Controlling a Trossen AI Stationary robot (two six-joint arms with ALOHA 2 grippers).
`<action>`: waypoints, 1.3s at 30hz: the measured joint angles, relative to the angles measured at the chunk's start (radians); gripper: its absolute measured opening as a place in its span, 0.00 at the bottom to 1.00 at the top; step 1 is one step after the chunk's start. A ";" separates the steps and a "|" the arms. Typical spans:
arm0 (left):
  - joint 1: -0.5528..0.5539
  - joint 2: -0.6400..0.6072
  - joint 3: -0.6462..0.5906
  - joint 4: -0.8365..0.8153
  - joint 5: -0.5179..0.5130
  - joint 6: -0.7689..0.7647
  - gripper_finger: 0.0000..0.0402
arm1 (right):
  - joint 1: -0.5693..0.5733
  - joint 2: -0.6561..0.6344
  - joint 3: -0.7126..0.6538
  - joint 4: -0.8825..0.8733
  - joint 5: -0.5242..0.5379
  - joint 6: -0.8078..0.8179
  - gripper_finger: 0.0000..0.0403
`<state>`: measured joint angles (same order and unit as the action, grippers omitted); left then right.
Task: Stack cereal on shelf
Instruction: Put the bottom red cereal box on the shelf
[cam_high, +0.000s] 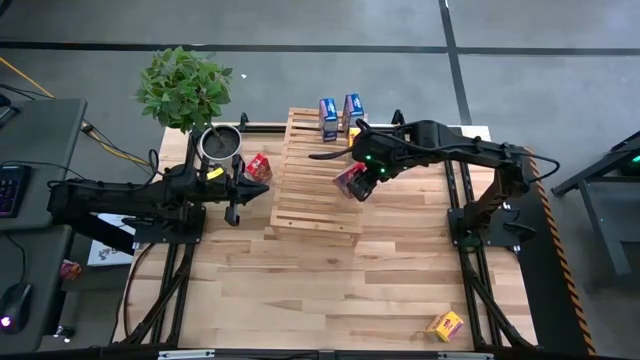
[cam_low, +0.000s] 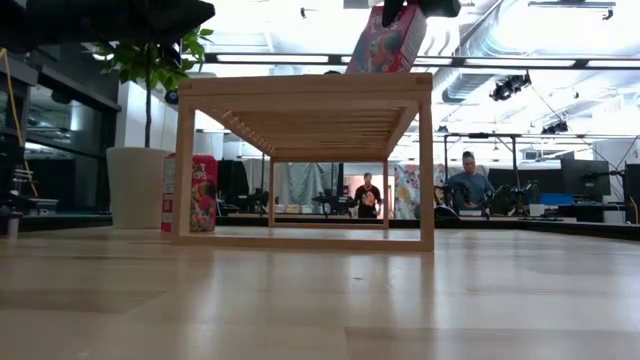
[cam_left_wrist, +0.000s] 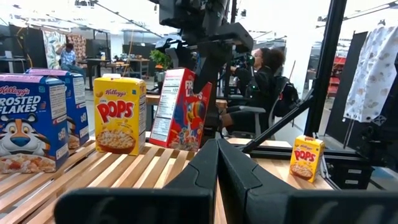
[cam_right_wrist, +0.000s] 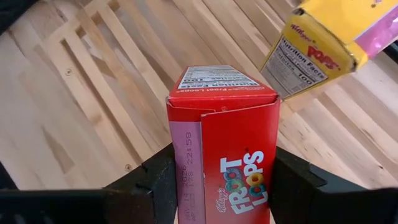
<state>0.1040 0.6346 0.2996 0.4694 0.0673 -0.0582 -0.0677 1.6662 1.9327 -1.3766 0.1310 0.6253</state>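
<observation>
The shelf (cam_high: 300, 200) of pale slats stands mid-table. At its far end stand two blue cereal boxes (cam_high: 328, 118) (cam_high: 352, 108) and a yellow one (cam_left_wrist: 119, 115). My right gripper (cam_high: 362, 172) is shut on a red cereal box (cam_left_wrist: 183, 109) over the shelf's right side. That box is tilted, its lower end just above the slats (cam_low: 300, 90) or on them; I cannot tell which. Another red box (cam_low: 192, 192) stands on the table left of the shelf. My left gripper (cam_high: 236, 198) waits shut beside that box, touching nothing. My right gripper pinches the red box near its upper end (cam_right_wrist: 224, 124), one finger (cam_right_wrist: 158, 180) on each of two opposite faces. The fingers come from above, slanting down. The box hangs below them, tilted, its nutrition panel (cam_left_wrist: 166, 106) turned toward the table's left.
A second yellow box (cam_high: 446, 325) lies on the table near the front right corner. A potted plant (cam_high: 185, 88) stands at the far left. People sit in the room beyond the table.
</observation>
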 joint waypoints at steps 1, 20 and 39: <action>0.000 0.000 0.000 0.000 0.000 0.000 0.00 | 0.000 0.003 0.000 -0.003 0.000 -0.003 0.46; 0.000 0.000 0.000 -0.001 0.000 0.000 0.00 | 0.000 0.007 0.000 -0.011 0.079 -0.006 0.64; 0.000 0.000 0.000 -0.001 0.000 0.000 0.00 | 0.000 0.007 0.000 0.098 0.163 -0.178 0.68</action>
<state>0.1036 0.6346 0.2996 0.4683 0.0673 -0.0582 -0.0677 1.6733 1.9326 -1.2785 0.2944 0.4469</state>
